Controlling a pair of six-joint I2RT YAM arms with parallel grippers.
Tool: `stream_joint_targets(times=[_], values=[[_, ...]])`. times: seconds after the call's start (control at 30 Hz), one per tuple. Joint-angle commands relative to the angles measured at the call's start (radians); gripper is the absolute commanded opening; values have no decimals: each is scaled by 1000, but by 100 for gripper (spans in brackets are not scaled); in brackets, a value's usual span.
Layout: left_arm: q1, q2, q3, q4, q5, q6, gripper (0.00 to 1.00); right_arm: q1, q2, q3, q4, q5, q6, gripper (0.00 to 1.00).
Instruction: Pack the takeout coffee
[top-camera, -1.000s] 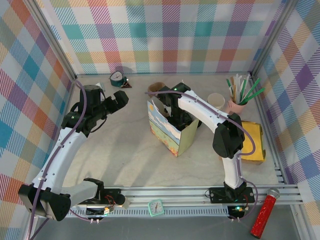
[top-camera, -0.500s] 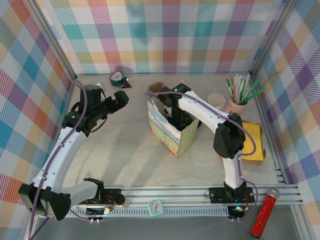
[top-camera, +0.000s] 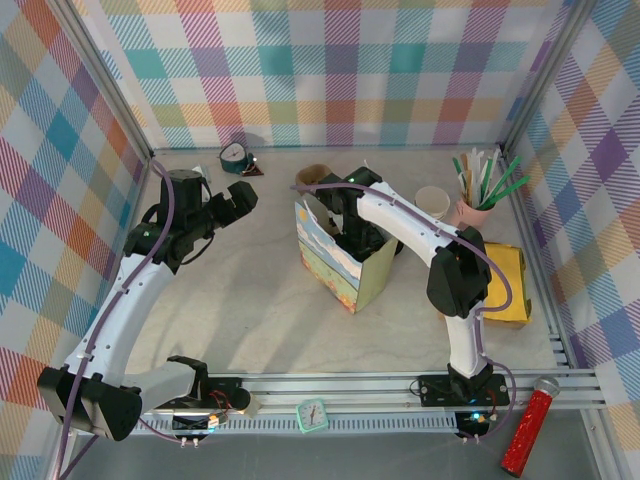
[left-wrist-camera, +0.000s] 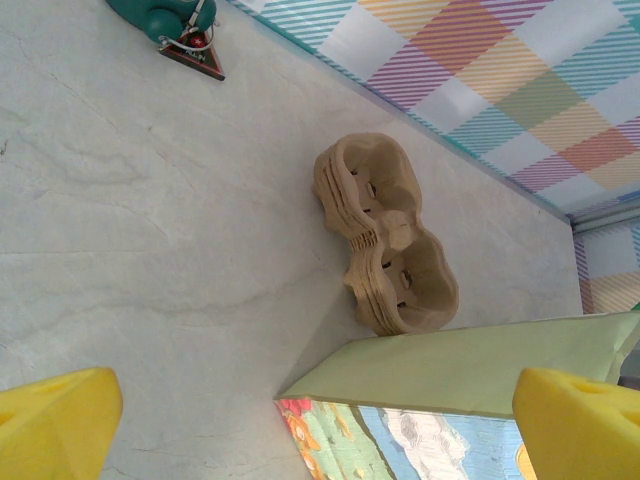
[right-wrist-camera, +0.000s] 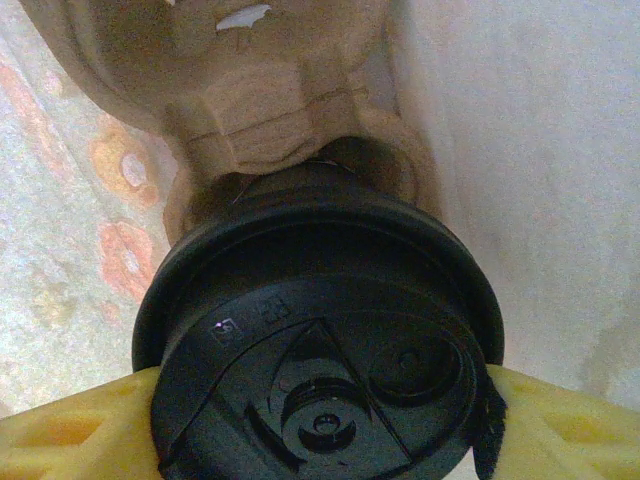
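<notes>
Work on my left is nil: my left gripper (top-camera: 243, 200) hangs spread wide and empty over the table (top-camera: 250, 310), left of the bag (top-camera: 345, 262). The packing itself is nearly done, I judge. My right arm reaches down into the open bag, and there my right gripper (right-wrist-camera: 320, 425) is clamped on the coffee (right-wrist-camera: 320, 330), yellow fingers (right-wrist-camera: 70, 430) pressed to both sides of its black lid. The cup sits low between the bag walls, against a pulp holder (right-wrist-camera: 250, 90); whether it rests fully I cannot tell. What is left, as I see it: let go and lift out.

The table is pale and marbled. From the left, a teal clock (top-camera: 237, 155) lies at the far wall, a stack of pulp trays (left-wrist-camera: 385, 240) just beyond the bag, then lidless cups (top-camera: 433, 203), a pink cup (top-camera: 472, 212) of sticks and a yellow box (top-camera: 505, 282). Plaid walls (top-camera: 340, 70) close in three sides.
</notes>
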Motion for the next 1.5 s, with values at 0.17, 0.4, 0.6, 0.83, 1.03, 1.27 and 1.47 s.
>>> stream_joint_targets(times=[0.17, 0.4, 0.6, 0.83, 1.03, 1.27, 1.47], values=[[8, 6, 31, 3, 17, 5, 100, -9, 10, -34, 6, -2, 2, 70], [8, 7, 31, 2, 16, 6, 100, -10, 14, -37, 10, -2, 0, 70], [8, 7, 33, 3, 16, 5, 100, -10, 13, -60, 27, -10, 0, 70], [8, 3, 33, 2, 16, 6, 100, -11, 14, -71, 35, -10, 3, 70], [8, 3, 36, -1, 14, 7, 100, -11, 9, -50, 25, -3, 3, 72], [8, 2, 31, 1, 16, 6, 100, -10, 15, -27, 16, -1, 3, 74], [8, 1, 33, 0, 16, 6, 100, -10, 9, -15, 9, 2, 6, 77]])
